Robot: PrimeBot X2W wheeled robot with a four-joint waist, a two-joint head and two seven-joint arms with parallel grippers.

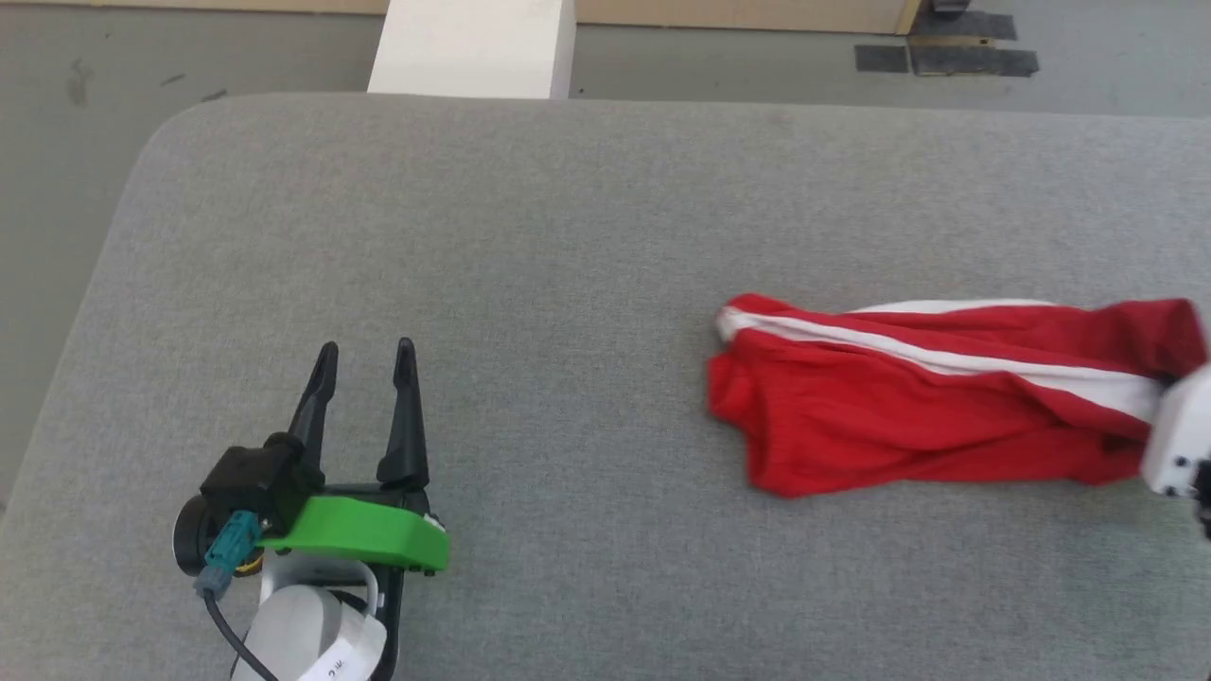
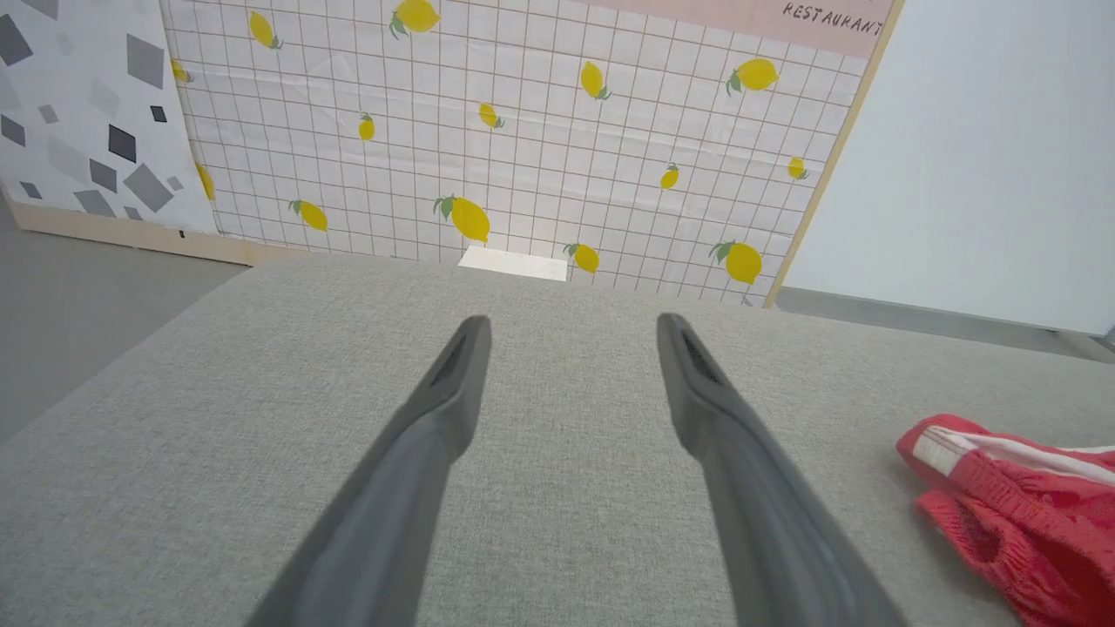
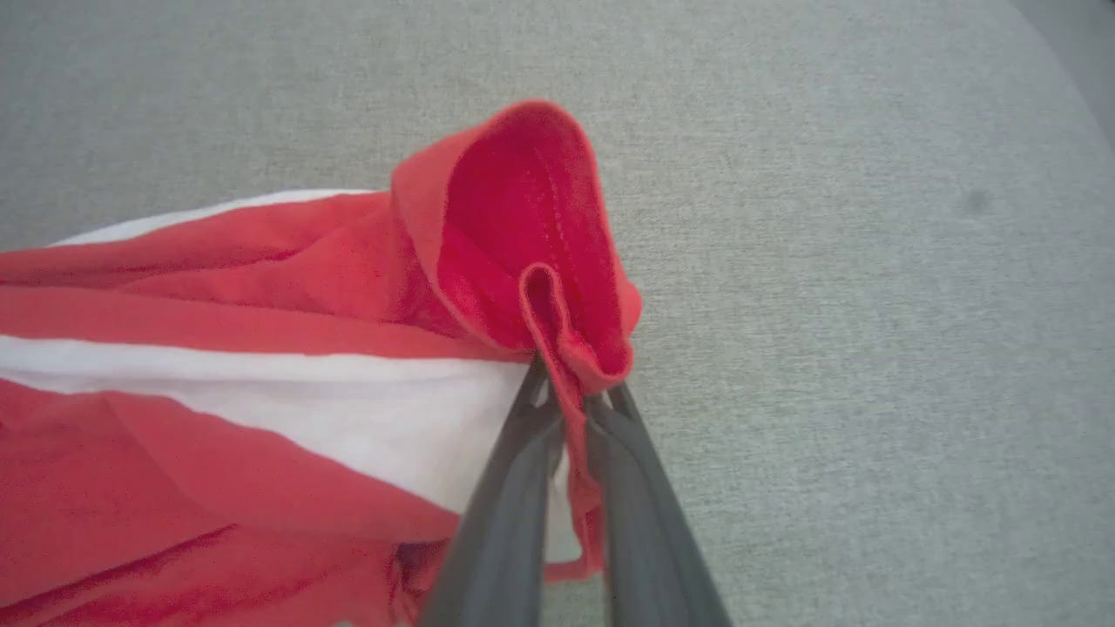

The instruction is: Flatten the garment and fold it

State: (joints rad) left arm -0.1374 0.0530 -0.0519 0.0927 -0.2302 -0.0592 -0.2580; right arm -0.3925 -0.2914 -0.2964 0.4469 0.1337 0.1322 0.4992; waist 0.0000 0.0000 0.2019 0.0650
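Head view: flattening step, the garment [image 1: 927,407] bunched at 3 o'clock on the bench [image 1: 568,236], hem clamped in the right end effector [image 3: 571,392]; the left end effector [image 1: 367,346], wide and empty at 8 o'clock, likely must grip the opposite end

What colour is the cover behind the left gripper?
The cover is bright green; head view shows it best.

Grey fabric tabletop [image 1: 568,236] — white block [image 1: 473,47] behind it; lemon-print grid panel [image 2: 523,131]; black tape patches [image 1: 974,61] on floor [image 1: 57,189].
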